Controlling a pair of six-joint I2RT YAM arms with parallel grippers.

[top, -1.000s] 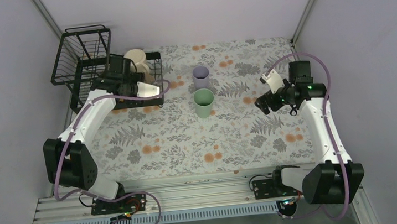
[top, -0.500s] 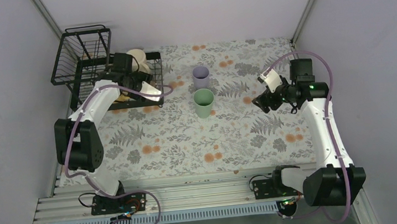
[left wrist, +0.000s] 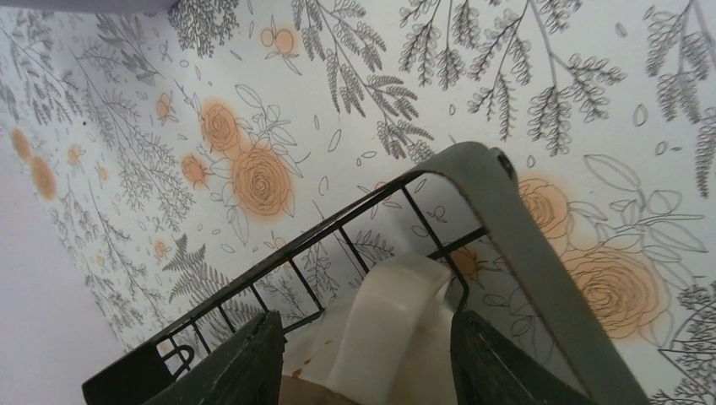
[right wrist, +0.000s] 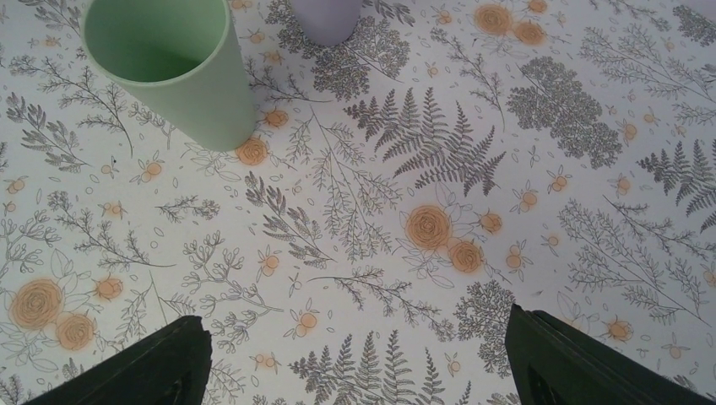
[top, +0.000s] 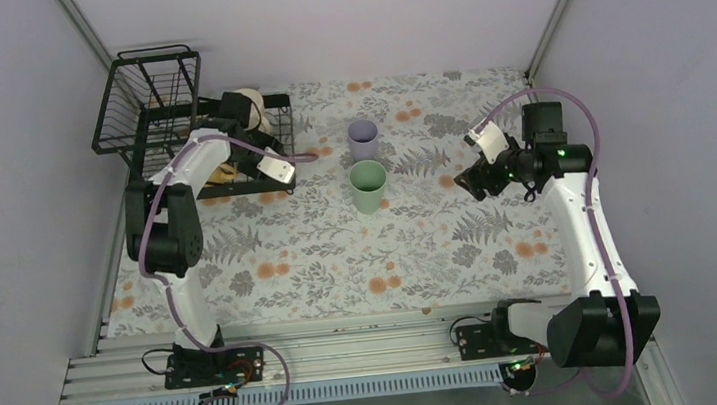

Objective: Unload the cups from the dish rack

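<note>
Cream mug [left wrist: 393, 321] sits in the black dish rack [left wrist: 517, 228] at the far left of the table [right wrist: 507, 126]. The left gripper [left wrist: 367, 346] straddles it, jaws half spread, with a gap on one side. Green cup [right wrist: 169, 59] and lavender cup [right wrist: 325, 17] stand side by side on the table near the right gripper [right wrist: 355, 363], whose jaws are wide and empty.

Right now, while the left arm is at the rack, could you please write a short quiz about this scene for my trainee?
1. True or false: the mint-green tumbler stands inside the dish rack.
2. Which arm reaches to the cream mug? A) left B) right
3. Fill in: beside the mint-green tumbler stands a ____ tumbler.

Key
1. False: it stands on the floral tablecloth.
2. A: the left gripper is at the mug; the right gripper hangs open above the tablecloth.
3. Lavender: the lavender tumbler.
</note>
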